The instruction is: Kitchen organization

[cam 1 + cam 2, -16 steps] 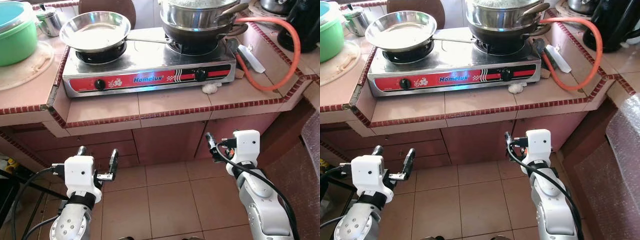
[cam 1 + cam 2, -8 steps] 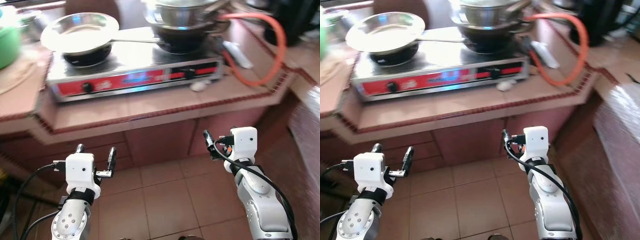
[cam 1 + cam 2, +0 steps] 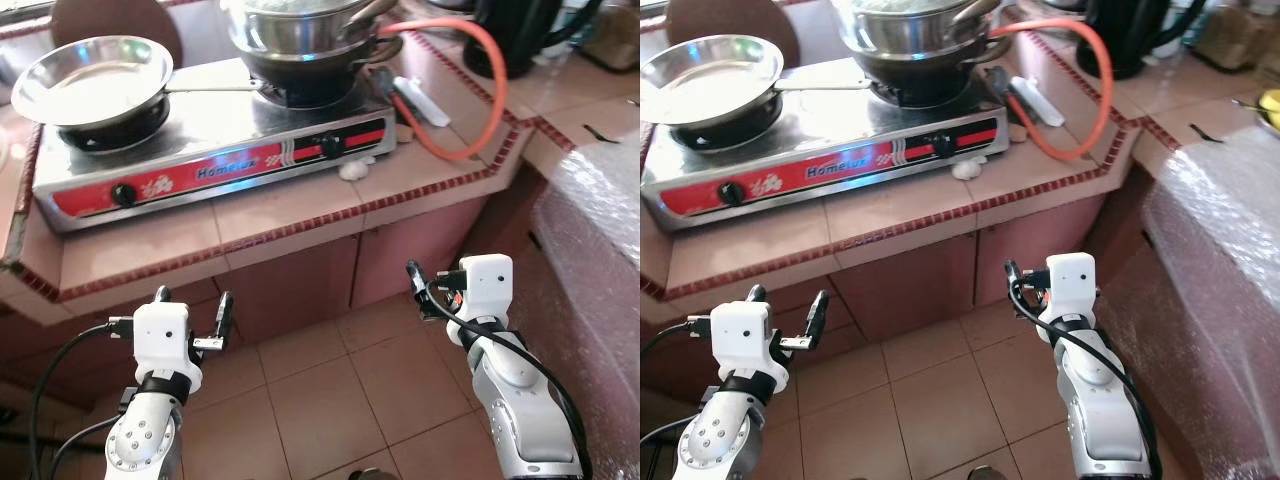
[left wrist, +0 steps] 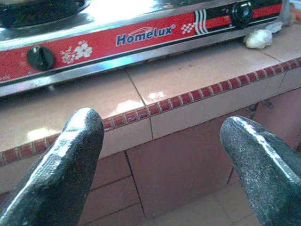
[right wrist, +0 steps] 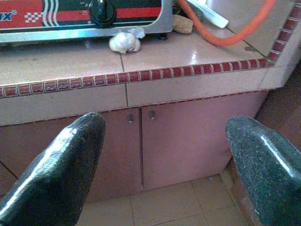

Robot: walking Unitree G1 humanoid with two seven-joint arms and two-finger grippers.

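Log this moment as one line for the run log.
left gripper: open, idle, low | right gripper: open, idle, low | stove: frying pan, pot

Head cams look down at stove (image 3: 200, 150) & counter; wrist cams low, close — share its red front.

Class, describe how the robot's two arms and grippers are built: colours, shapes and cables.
Both arms are silver, rounded segments. Each ends in a white boxy wrist block carrying two long black fingers: left gripper, right gripper. Black cables loop from each block along the arm.
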